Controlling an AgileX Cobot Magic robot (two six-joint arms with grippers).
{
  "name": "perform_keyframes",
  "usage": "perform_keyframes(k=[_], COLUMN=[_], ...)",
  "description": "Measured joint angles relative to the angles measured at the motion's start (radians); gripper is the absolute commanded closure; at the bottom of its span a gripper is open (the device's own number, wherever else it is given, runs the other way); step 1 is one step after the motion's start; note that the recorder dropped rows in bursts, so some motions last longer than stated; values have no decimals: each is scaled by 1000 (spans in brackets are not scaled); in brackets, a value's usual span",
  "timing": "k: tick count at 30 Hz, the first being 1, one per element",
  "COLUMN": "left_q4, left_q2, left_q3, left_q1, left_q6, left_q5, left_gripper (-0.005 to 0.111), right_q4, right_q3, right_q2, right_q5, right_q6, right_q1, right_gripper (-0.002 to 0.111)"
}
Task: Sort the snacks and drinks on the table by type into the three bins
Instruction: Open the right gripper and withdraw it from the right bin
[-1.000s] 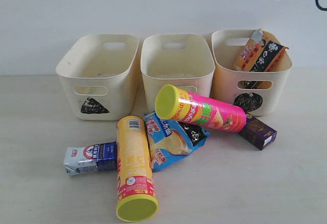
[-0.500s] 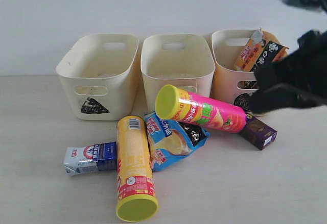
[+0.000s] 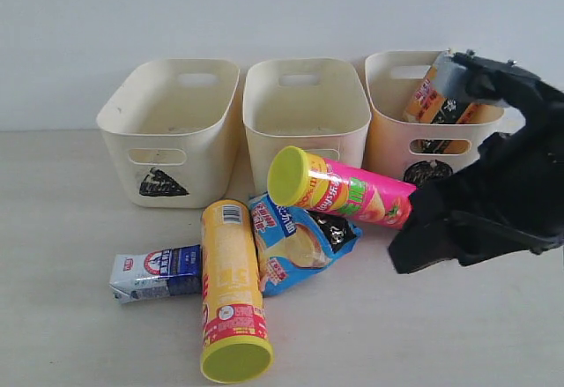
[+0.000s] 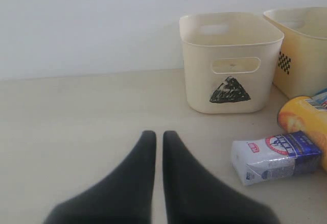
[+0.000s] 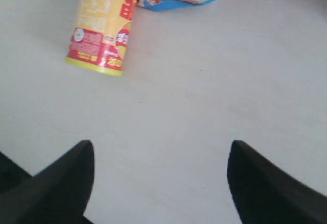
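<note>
Presently the right claw [image 5: 161, 150] hangs spread and empty near the pink chip cylinder [image 3: 352, 195]; it should straddle that cylinder's girth squarely. Left claw [image 4: 159, 134] is pressed together.

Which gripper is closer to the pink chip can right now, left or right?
Right. The right gripper hangs open just beside the pink chip can, at the end opposite its lid. The left gripper, jaws shut, sits off toward the triangle bin, with the can outside its wrist view.
</note>
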State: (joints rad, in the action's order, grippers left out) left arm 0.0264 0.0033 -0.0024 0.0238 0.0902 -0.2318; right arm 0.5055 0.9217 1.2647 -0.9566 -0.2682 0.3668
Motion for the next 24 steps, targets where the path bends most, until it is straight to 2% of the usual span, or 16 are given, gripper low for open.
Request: perform_keyframes(k=[1,2,4,8,10,11,12,13,15,16,21,24], left_q4=[0,0,0,0,0,0,0,0,0,0,0,0], left_q2=[0,0,0,0,0,0,0,0,0,0,0,0], left_q3=[0,0,0,0,0,0,0,0,0,0,0,0], left_q1=[0,0,0,0,0,0,0,0,0,0,0,0], left_q6=[0,0,0,0,0,0,0,0,0,0,0,0], left_q5=[0,0,0,0,0,0,0,0,0,0,0,0], left_gripper=[102,102,102,102,102,102,102,102,102,102,102,102], right_q4=[15,20,27,28,14,-3,-39,-82,-221,-340,-629,-778], right_q3=[0,0,0,0,19,26,39,43,46,46,44,10], right_q2=[21,36,86,200,224,228,230,233,234,234,214,140], right_q5=[3,10,47,153,184,199,227,239,248,248,239,261], right_q6=[0,0,9,25,50,72,111,144,219,318,562,665], right_q1=[41,65,131,237,263,270,272,272,272,272,272,272], right_gripper=[24,12,4,7,24,51,70,107,103,103,103,108])
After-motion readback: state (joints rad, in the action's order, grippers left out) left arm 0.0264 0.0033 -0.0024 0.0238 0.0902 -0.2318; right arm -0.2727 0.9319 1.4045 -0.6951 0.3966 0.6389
